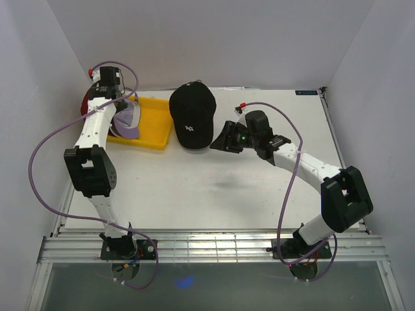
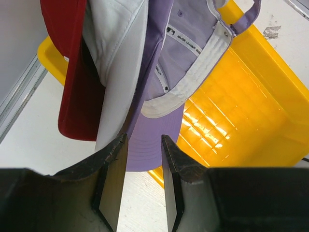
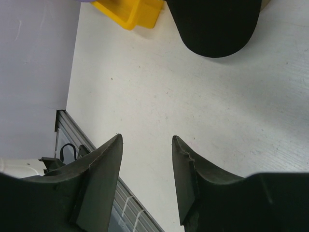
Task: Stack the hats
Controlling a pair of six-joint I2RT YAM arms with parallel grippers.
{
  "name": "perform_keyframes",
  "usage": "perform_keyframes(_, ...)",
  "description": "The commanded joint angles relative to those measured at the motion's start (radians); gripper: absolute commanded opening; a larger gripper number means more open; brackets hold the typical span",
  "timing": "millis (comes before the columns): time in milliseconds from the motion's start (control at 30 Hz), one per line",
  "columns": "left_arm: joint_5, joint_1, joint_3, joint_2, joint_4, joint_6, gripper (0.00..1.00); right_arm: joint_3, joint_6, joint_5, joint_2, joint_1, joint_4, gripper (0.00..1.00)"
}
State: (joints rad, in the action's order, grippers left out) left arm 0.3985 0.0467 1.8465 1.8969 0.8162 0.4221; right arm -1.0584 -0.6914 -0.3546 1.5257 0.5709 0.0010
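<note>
The black cap (image 1: pixel 191 116) with a white logo sits on the table right of the yellow tray (image 1: pixel 155 123). My right gripper (image 1: pixel 219 144) is open and empty just right of its brim; the right wrist view shows the brim (image 3: pixel 217 24) beyond my open gripper (image 3: pixel 147 137). My left gripper (image 1: pixel 122 105) hovers over the tray's left end. In the left wrist view the red cap (image 2: pixel 72 72), white cap (image 2: pixel 118 63) and lavender cap (image 2: pixel 178 53) lie nested against each other. My left gripper (image 2: pixel 143 140) is open, with the lavender brim just beyond its tips. The beige cap is out of view.
The tray (image 2: pixel 241 111) lies at the back left against the white side wall. A corner of it shows in the right wrist view (image 3: pixel 130 12). White walls enclose the table on three sides. A slatted metal rail (image 1: pixel 214 246) runs along the near edge.
</note>
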Motion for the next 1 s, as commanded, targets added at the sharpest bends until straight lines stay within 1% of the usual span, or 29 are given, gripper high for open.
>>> perform_keyframes(0,0.029,0.01,-0.012,-0.05,0.009,-0.002,0.45,0.012,0.015,-0.011,-0.016,-0.002,0.034,0.51)
perform_keyframes(367,0.005,0.042,-0.032,-0.036,0.006,0.003,0.45,0.025,0.02,-0.018,-0.007,-0.002,0.039,0.5)
perform_keyframes(667,-0.013,0.045,-0.059,0.005,0.005,0.004,0.43,0.026,0.021,-0.024,0.004,-0.002,0.045,0.5)
perform_keyframes(900,-0.033,0.045,-0.104,0.021,-0.011,0.02,0.34,0.023,0.027,-0.017,-0.001,-0.002,0.039,0.5)
perform_keyframes(967,-0.044,0.047,-0.112,0.016,-0.021,0.023,0.25,0.021,0.03,-0.017,-0.001,-0.002,0.036,0.5)
